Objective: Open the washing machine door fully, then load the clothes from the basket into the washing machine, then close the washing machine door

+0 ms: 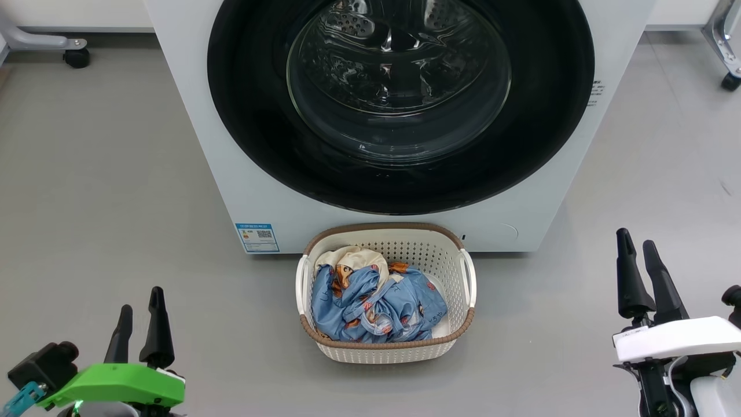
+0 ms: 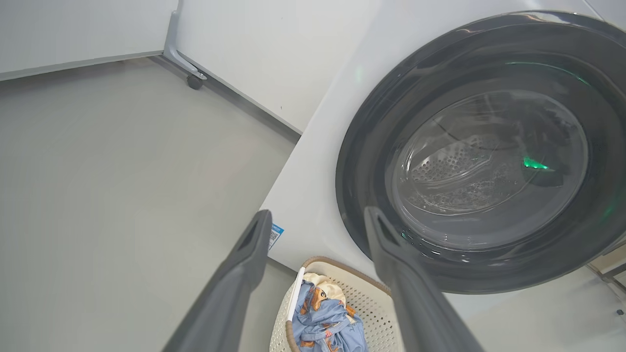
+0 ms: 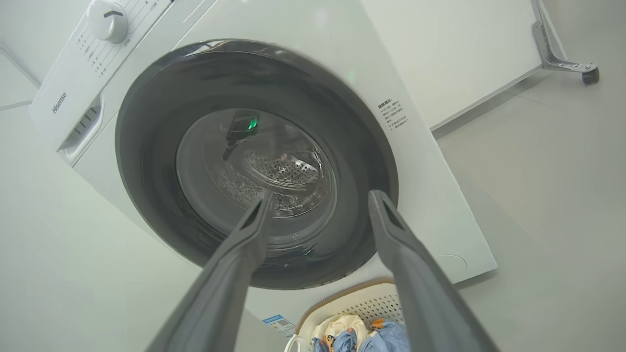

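The white washing machine [image 1: 191, 116] stands straight ahead with its round black-rimmed door [image 1: 399, 98] shut flat against the front. On the floor just before it sits the cream perforated basket [image 1: 417, 249] holding the light blue printed clothes [image 1: 376, 307] and a cream piece. My left gripper [image 1: 140, 301] is open at the lower left, well left of the basket. My right gripper [image 1: 637, 243] is open at the lower right, clear of the basket. The wrist views show the door [image 2: 469, 151] [image 3: 254, 161], the basket [image 2: 362, 298] [image 3: 362, 305] and open, empty grippers [image 2: 318, 222] [image 3: 320, 203].
Grey floor lies on both sides of the machine. A metal leg with a caster [image 1: 75, 57] stands at the back left and another caster [image 1: 730, 81] at the back right. A blue label sticker [image 1: 257, 237] is on the machine's lower front.
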Tool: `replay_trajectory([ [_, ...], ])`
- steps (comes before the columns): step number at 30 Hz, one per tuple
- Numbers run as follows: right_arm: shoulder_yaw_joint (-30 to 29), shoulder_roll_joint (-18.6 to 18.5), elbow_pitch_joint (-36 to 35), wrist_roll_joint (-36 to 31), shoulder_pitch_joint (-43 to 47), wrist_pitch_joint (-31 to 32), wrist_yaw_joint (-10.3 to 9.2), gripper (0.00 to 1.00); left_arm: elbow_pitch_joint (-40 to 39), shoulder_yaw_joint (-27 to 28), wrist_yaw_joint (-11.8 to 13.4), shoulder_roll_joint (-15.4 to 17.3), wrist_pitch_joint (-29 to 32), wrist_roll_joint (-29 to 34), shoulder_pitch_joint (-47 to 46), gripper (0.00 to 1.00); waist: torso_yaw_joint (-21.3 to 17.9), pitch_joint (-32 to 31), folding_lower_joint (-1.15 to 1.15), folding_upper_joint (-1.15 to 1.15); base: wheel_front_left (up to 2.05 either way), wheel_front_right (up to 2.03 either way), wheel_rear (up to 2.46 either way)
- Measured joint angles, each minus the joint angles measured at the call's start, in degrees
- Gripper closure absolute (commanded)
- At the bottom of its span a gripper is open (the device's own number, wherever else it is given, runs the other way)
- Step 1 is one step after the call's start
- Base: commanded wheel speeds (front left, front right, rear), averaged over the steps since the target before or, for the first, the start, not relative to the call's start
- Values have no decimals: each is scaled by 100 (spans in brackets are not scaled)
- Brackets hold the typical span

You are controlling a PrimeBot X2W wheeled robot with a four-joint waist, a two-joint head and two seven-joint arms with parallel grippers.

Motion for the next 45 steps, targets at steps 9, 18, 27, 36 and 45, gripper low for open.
replay_trajectory([
  [9,230,-143,-89,-1022,0,-154,2,0,-2,-13,0,-9,-132,987,3,0,-34,-4,0,0,0,0,0],
  [18,344,-166,-136,-1890,3,-299,3,0,-41,-49,-7,-10,-280,2028,4,0,-83,-5,0,0,0,0,0],
  [27,370,-156,-135,-2697,28,-471,4,0,-111,-40,-8,-10,-410,3278,13,0,-116,-1,0,0,0,0,0],
  [36,311,-132,-49,-3353,131,-632,4,0,-133,74,-10,-49,-561,4084,48,0,-119,1,0,0,0,0,0],
  [45,116,22,266,-3245,250,-648,5,0,-49,136,-26,-104,-561,4105,109,0,-129,8,0,0,0,0,0],
])
